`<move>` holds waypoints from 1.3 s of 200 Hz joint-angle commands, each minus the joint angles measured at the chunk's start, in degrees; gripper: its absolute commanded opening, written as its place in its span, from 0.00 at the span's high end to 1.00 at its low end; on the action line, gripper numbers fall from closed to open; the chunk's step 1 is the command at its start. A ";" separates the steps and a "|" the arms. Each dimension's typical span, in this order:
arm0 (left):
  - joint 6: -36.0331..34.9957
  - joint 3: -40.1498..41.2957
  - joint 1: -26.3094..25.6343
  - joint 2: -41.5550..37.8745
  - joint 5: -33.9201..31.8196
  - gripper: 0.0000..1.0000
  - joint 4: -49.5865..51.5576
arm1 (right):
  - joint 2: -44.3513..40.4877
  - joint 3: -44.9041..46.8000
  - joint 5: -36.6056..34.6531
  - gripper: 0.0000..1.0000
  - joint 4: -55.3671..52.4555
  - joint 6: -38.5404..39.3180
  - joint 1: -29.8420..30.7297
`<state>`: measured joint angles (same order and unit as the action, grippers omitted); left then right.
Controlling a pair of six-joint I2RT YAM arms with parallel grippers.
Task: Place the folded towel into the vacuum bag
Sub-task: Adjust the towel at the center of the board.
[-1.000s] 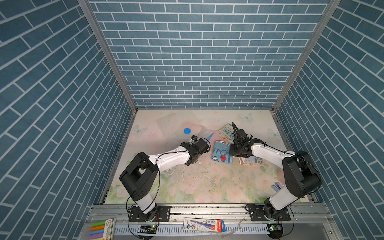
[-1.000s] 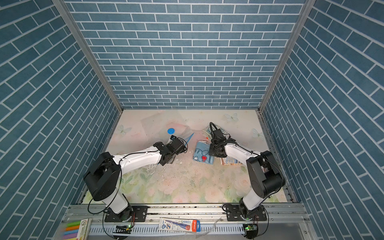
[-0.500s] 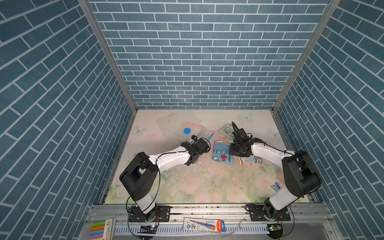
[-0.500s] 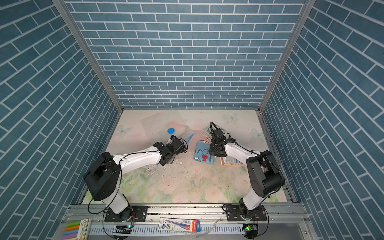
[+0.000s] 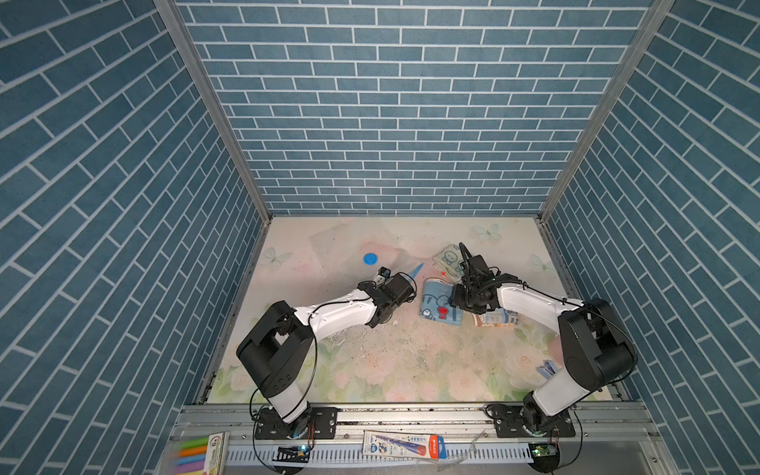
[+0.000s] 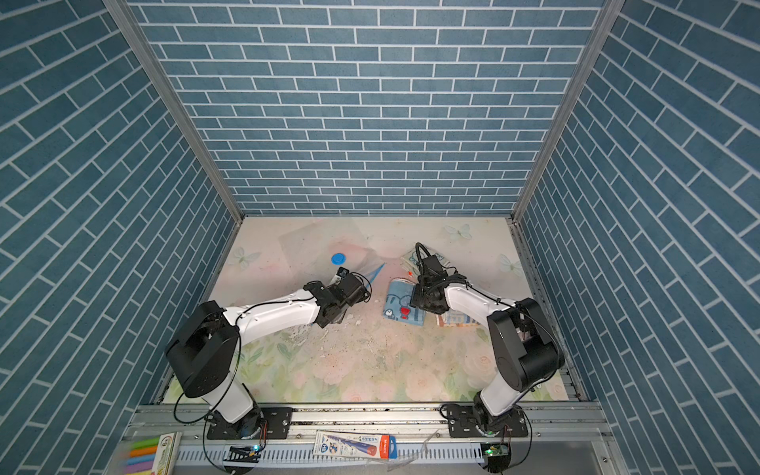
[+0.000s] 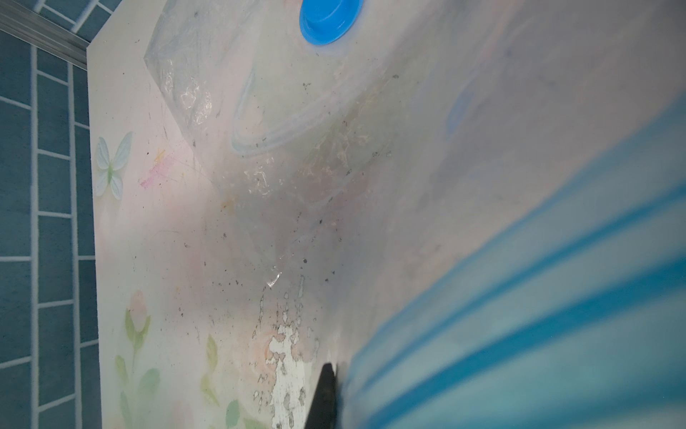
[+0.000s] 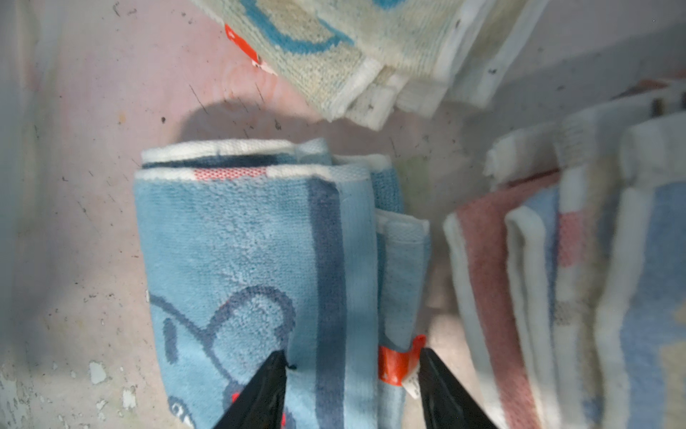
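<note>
The left claw [image 5: 405, 286] is closed, pinching the lifted blue zip strip [image 5: 416, 270] of the vacuum bag [image 5: 345, 251]. The bag lies flat on the counter [image 5: 390, 362]. The folded towel [image 5: 436, 302], blue, lies outside the bag at its 4 o'clock. The right claw [image 8: 352, 366] stands open, straddling that towel's edge. A cream towel [image 5: 448, 259] lies at its 12 o'clock and a striped towel [image 5: 497, 317] at its 3 o'clock.
</note>
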<state>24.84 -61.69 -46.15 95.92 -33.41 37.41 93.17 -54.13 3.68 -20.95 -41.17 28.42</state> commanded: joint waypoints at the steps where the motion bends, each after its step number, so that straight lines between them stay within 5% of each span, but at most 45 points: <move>1: 0.24 0.43 -0.32 0.41 -0.95 1.00 0.07 | 1.79 0.40 0.99 0.42 0.16 -2.52 0.05; 109: 0.20 -0.89 -0.31 1.82 -0.85 1.00 0.53 | 4.87 -0.24 -2.45 0.42 -0.19 -1.46 1.63; 222: 2.58 -1.50 -0.34 1.94 -3.26 1.00 2.47 | 8.50 -5.22 4.30 0.82 4.62 0.12 8.24; 260: 3.56 -2.56 -0.34 2.48 -4.11 1.00 3.82 | 4.03 0.52 6.45 0.87 8.51 -3.42 8.36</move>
<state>26.87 -62.65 -46.15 97.38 -35.86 39.22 100.47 -57.28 7.79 -13.93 -41.69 36.75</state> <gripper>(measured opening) 0.048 0.150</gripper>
